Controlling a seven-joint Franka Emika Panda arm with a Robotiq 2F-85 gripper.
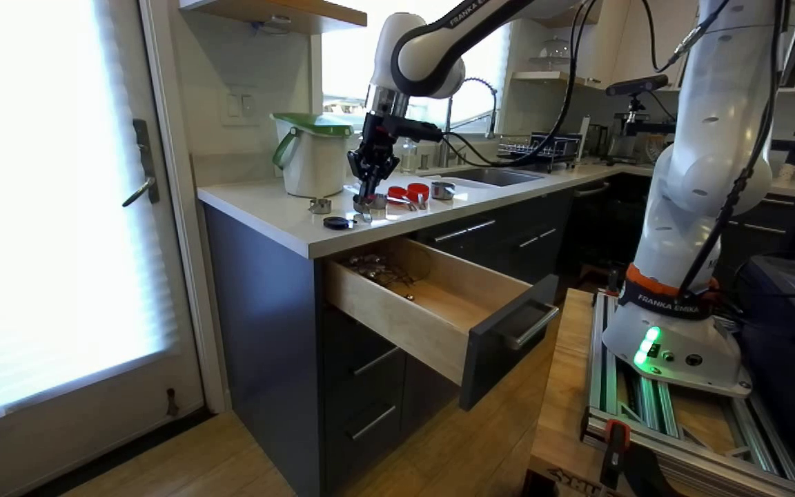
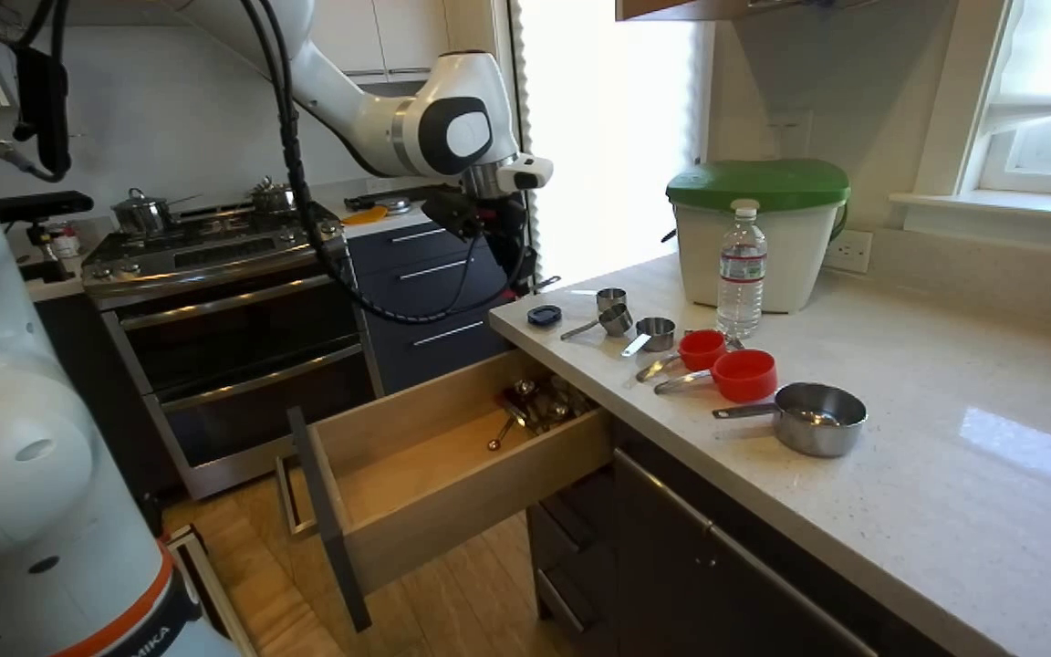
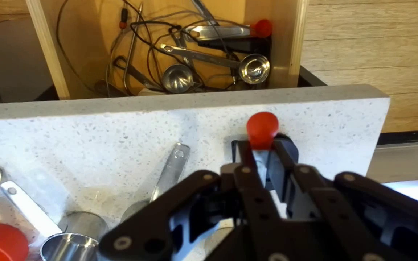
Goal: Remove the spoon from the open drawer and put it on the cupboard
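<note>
The open drawer (image 1: pixel 511 345) is pulled out below the countertop corner; its pale wood side shows in an exterior view (image 2: pixel 452 497) and its edge in the wrist view (image 3: pixel 298 43). Metal measuring spoons (image 3: pixel 212 59) and wires lie in it. The cupboard (image 1: pixel 259 331) has a white countertop (image 2: pixel 927 493). My gripper (image 3: pixel 261 148) is over the countertop near its end. It is shut on a small spoon (image 3: pixel 262 125) with a red end and a pale metal part between the fingers. In both exterior views my gripper (image 1: pixel 368 190) (image 2: pixel 521 274) shows, with the spoon mostly hidden.
Metal measuring cups (image 2: pixel 819 420) and red cups (image 2: pixel 744 374) stand along the countertop's front edge. A small dark round item (image 2: pixel 544 316) lies below the gripper. A white bin with green lid (image 1: pixel 311 155) and a water bottle (image 2: pixel 742 274) stand behind.
</note>
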